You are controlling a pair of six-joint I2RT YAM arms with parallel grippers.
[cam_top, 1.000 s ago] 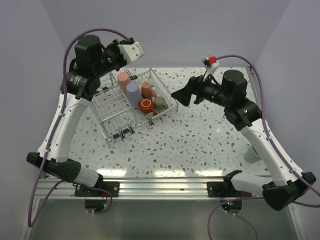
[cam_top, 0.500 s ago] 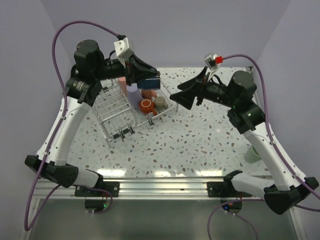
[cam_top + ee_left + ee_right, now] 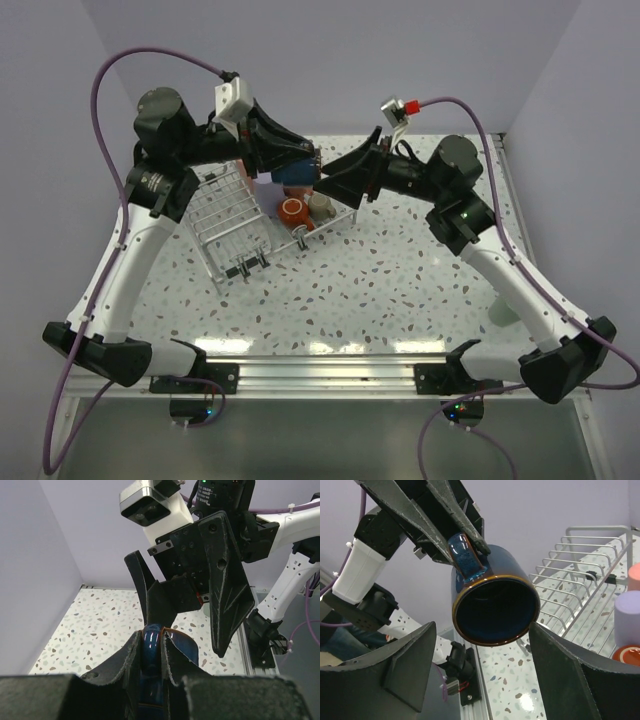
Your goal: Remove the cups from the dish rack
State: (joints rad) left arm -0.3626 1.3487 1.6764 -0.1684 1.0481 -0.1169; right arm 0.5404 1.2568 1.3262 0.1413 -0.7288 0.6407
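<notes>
My left gripper [image 3: 298,163] is shut on a dark blue cup [image 3: 307,166] and holds it in the air above the dish rack's [image 3: 225,215] right end. In the left wrist view its fingertips [image 3: 131,652] pinch a glossy blue strip on the side of the cup [image 3: 187,647]. My right gripper [image 3: 335,180] is open. The cup's mouth [image 3: 495,605] faces the right wrist camera and lies between its spread fingers [image 3: 415,655], touching neither as far as I can see. A lavender cup [image 3: 266,181], an orange-red cup [image 3: 292,210] and a beige cup [image 3: 320,205] stand in the rack.
The rack's wires [image 3: 580,565] run along the right of the right wrist view, with a pink cup [image 3: 634,576] and the lavender cup [image 3: 627,615] beside them. A mint-green cup [image 3: 500,312] stands at the table's right edge, half hidden by the right arm.
The left arm has swung right with the dark blue cup. The right gripper has moved left to straddle the cup's mouth, and its jaws have narrowed a little.
</notes>
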